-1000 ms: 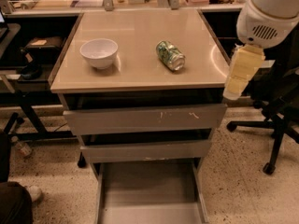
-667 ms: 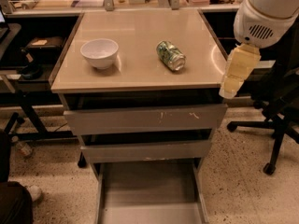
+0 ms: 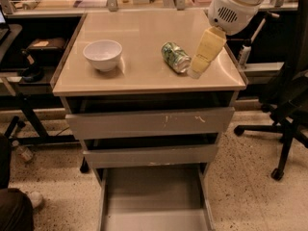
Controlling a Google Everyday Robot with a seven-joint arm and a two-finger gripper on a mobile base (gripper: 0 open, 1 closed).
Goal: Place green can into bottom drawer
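The green can (image 3: pixel 175 57) lies on its side on the beige cabinet top (image 3: pixel 144 76), right of centre, with green-and-white sides and a silver end facing front-right. My gripper (image 3: pixel 196 71) hangs from the white arm at the upper right, its cream-coloured finger (image 3: pixel 207 49) pointing down-left, just right of the can and close to it. The bottom drawer (image 3: pixel 154 196) is pulled out at the foot of the cabinet, showing a plain grey floor with nothing in it.
A white bowl (image 3: pixel 102 54) stands on the left of the top. The scratched top drawer front (image 3: pixel 149 121) and the middle drawer front (image 3: pixel 151 155) are slightly out. An office chair (image 3: pixel 288 105) stands at right; a dark desk frame (image 3: pixel 24 81) at left.
My gripper has moved left from beyond the cabinet's right edge to over the top, right beside the can. The can and bowl have not moved.
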